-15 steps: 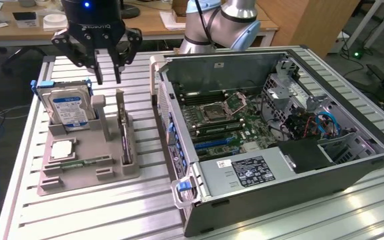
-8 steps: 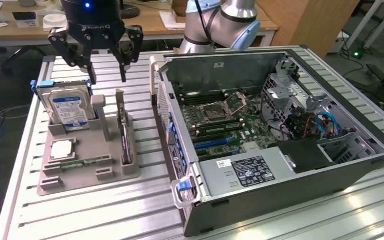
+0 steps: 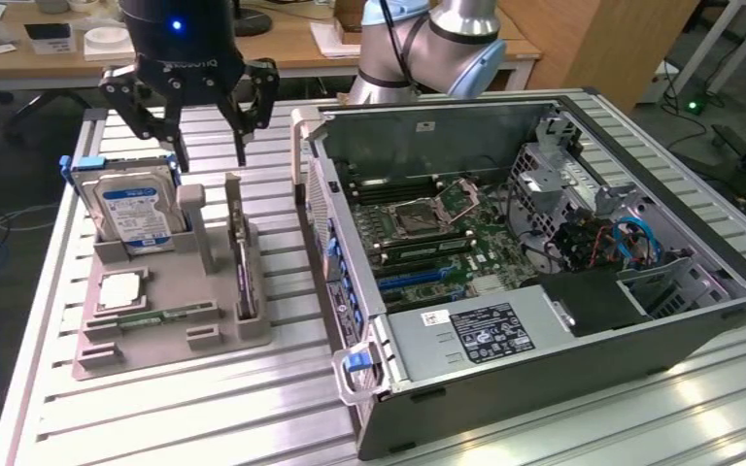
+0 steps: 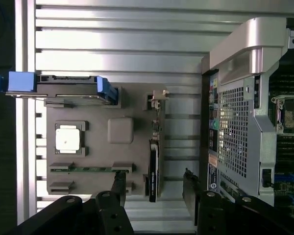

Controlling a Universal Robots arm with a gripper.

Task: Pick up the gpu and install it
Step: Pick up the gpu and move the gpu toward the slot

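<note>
The gpu [image 3: 237,254] stands on edge in a slot of the grey holder [image 3: 152,340] on the counter [image 3: 218,417]. The gripper [image 3: 211,155] hovers above it, fingers open and empty. The card is judged light, stiff and fragile, best grasped across its upper edge.

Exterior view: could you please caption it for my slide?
Open black pincer hovers over thin dark gpu card standing in grey tray.

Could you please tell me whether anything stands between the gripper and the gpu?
Nothing visible does. The open gripper hangs above the gpu, which stands on edge in the grey holder, apart from the hard drive.
</note>
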